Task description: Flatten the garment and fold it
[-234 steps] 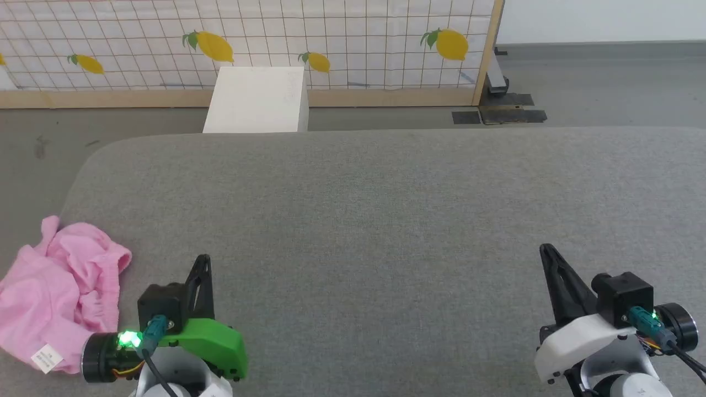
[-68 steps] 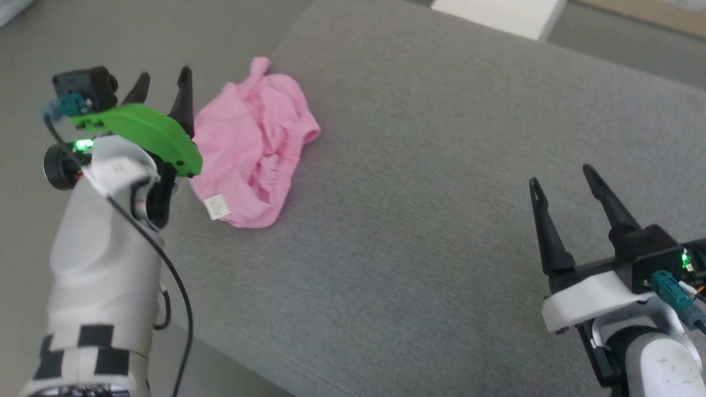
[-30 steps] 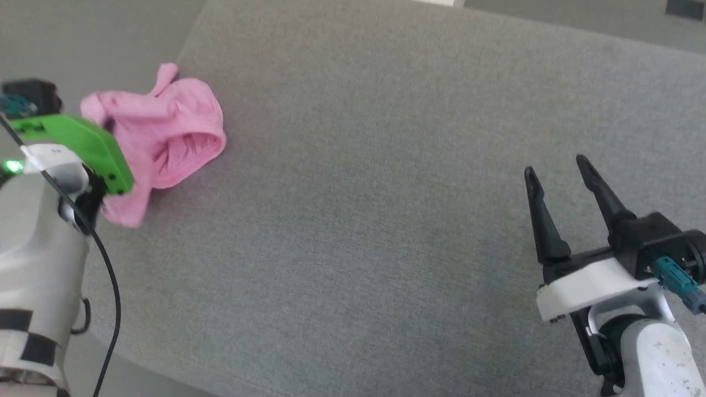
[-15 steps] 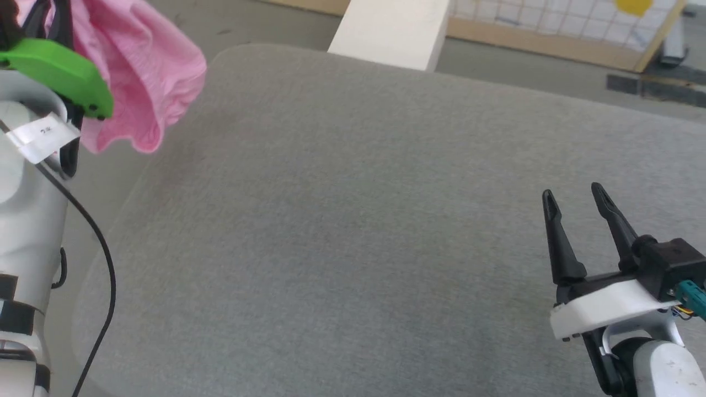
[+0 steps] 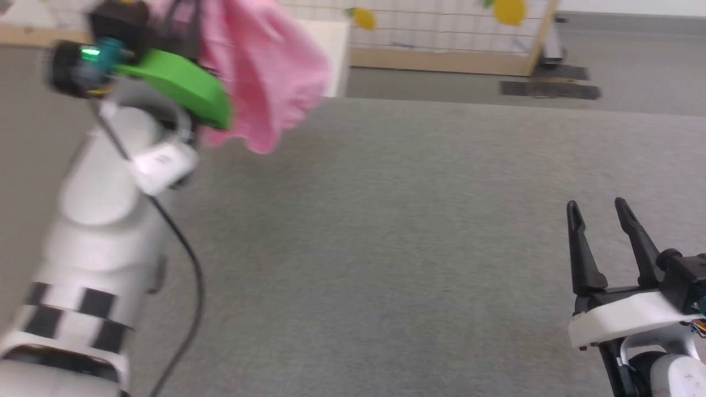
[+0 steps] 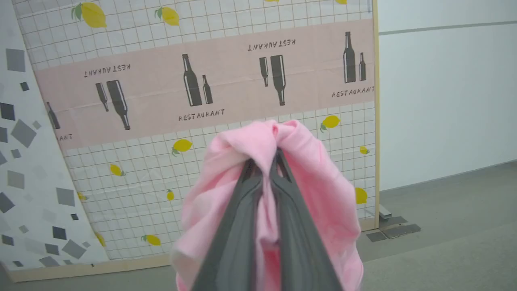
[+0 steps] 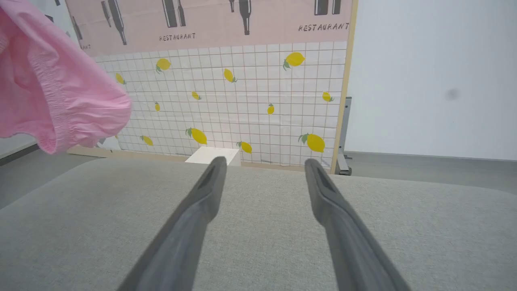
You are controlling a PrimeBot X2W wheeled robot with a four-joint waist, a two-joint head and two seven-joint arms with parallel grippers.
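The left gripper (image 6: 264, 163) pinches the bunched garment (image 5: 265, 71) aloft, the right gripper (image 5: 597, 204) spread empty; flattening and folding not yet begun.

- The garment (image 5: 265, 71): light pink, thin cloth, bunched and crumpled.
- It hangs in loose folds in the air, clear of the grey desk (image 5: 386, 220).
- Its top fold is pinched between the jaws of the left gripper (image 6: 264, 165); the gathered elastic edge droops lowest.

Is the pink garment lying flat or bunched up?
Bunched and airborne: garment hangs from the shut left gripper, above the grey surface.
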